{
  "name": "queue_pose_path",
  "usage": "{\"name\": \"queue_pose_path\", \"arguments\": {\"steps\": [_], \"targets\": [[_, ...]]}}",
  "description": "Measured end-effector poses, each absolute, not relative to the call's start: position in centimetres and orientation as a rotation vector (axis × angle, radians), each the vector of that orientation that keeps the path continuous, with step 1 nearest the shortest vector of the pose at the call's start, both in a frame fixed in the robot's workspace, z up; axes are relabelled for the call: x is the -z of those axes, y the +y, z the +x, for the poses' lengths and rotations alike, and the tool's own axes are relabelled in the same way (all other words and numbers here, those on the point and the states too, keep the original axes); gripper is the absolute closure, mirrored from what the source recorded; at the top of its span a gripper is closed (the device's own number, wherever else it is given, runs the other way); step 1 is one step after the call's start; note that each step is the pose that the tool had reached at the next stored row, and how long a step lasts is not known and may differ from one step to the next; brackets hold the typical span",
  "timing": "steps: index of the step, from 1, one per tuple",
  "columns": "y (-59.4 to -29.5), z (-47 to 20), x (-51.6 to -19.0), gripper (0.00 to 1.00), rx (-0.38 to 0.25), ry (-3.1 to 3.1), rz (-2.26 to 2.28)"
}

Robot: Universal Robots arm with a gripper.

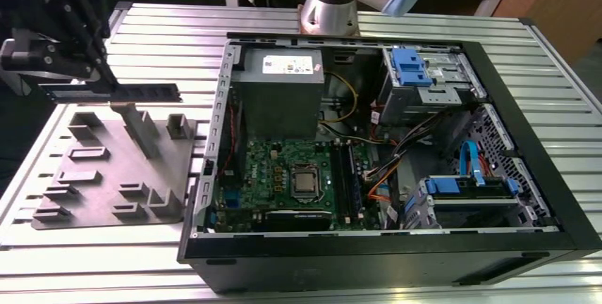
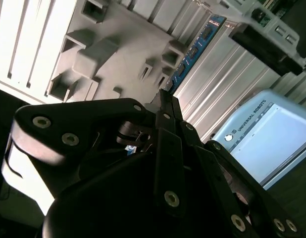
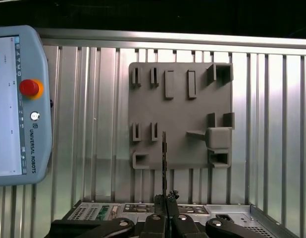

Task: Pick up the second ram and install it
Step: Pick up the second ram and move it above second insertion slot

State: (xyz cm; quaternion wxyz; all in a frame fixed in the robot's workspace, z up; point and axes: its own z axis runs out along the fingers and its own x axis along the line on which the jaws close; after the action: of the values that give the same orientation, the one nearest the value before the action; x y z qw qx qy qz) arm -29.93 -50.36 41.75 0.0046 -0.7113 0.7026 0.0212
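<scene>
End effector is closed narrow on the ram, pinching it near the middle of its length. In the exterior view the ram lies level, long side running left to right, at that view's left and outside the computer case. It hangs over the far part of the grey tray, just above the tray's tall upright blocks. Can't tell if it touches them.

First wrist view: the ram is seen edge-on as a thin dark line coming out of the end effector, with the tray behind it. The tray lies flat on the ribbed metal counter. A control tablet with a red button lies beside the tray, apart from it.

Second wrist view: the black finger links of the end effector meet at one point, and the ram runs away from there as a blue-edged strip along the tray edge.

Case is open on the counter, at the exterior view's right of the tray and close beside it. Inside it, the green circuit board sits in front of the grey power-supply box. The arm's base stands behind the case.
</scene>
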Motion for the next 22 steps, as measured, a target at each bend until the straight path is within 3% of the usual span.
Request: {"name": "queue_pose_path", "arguments": {"steps": [22], "targets": [[-50.3,-22.1,-41.5,0.92,-0.066,2.203,-2.226]]}}
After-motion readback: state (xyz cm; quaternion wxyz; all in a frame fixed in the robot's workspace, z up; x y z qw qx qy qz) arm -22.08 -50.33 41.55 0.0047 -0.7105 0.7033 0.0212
